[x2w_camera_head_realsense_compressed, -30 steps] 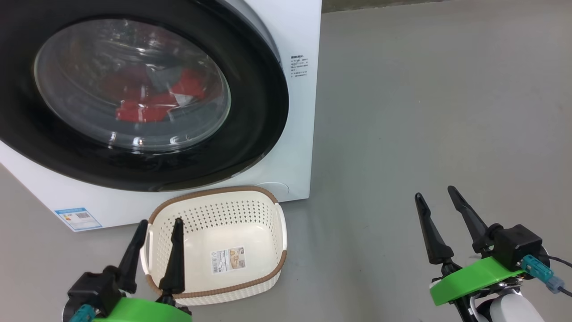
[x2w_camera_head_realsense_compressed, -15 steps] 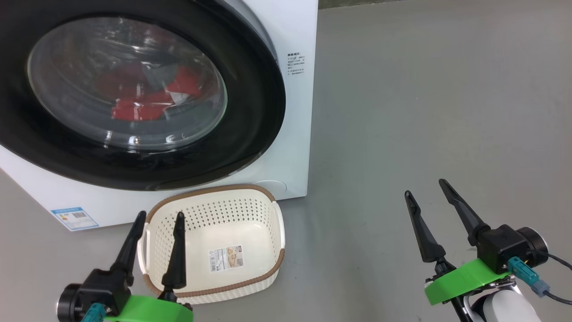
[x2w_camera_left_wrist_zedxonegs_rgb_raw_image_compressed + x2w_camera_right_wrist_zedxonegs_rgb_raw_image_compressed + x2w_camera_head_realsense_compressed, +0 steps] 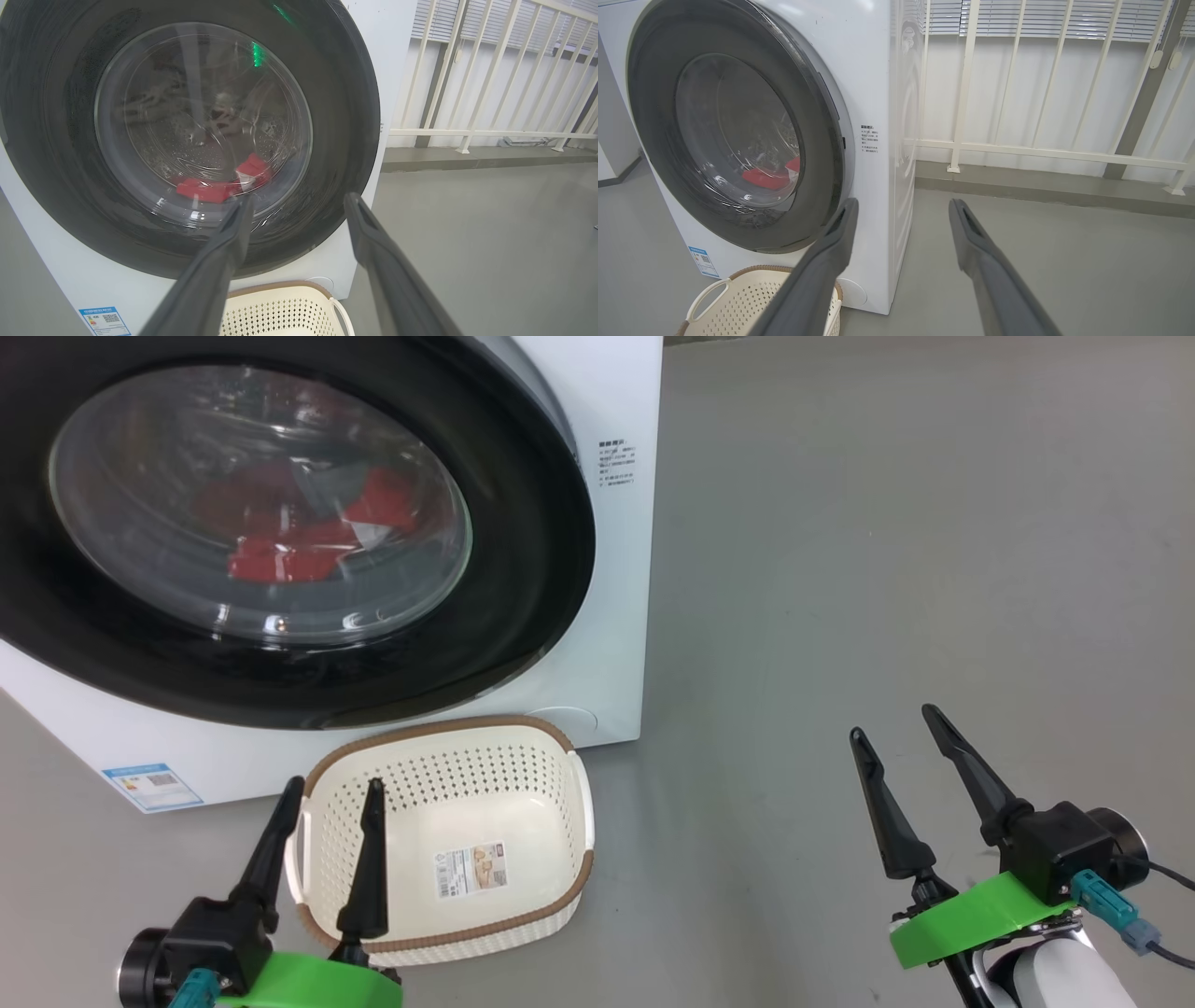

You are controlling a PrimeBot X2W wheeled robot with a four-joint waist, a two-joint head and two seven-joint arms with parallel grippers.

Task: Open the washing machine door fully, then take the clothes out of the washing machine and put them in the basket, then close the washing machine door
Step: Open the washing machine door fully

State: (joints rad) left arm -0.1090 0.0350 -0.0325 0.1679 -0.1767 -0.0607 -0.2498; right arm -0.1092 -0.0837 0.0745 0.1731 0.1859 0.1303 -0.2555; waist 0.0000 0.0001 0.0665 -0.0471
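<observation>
The white washing machine (image 3: 616,616) stands at the upper left, its black-rimmed round door (image 3: 532,551) shut against the front. Red clothes (image 3: 280,537) lie in the drum behind the glass, also red clothes (image 3: 205,189) and red clothes (image 3: 768,177). The cream basket (image 3: 439,756) with a brown rim sits empty on the floor below the door. My left gripper (image 3: 334,789) is open, its fingers over the basket's near left side. My right gripper (image 3: 892,723) is open above bare floor, right of the machine. Both point toward the door (image 3: 345,116) and machine (image 3: 878,93).
Grey floor (image 3: 887,523) spreads to the right of the machine. A white railing (image 3: 1017,149) on a low ledge runs behind, with blinds above. A blue label (image 3: 152,782) sits on the machine's lower front.
The head camera has shifted slightly, so the machine and basket sit a little further left. The right gripper has risen a little; both stay open.
</observation>
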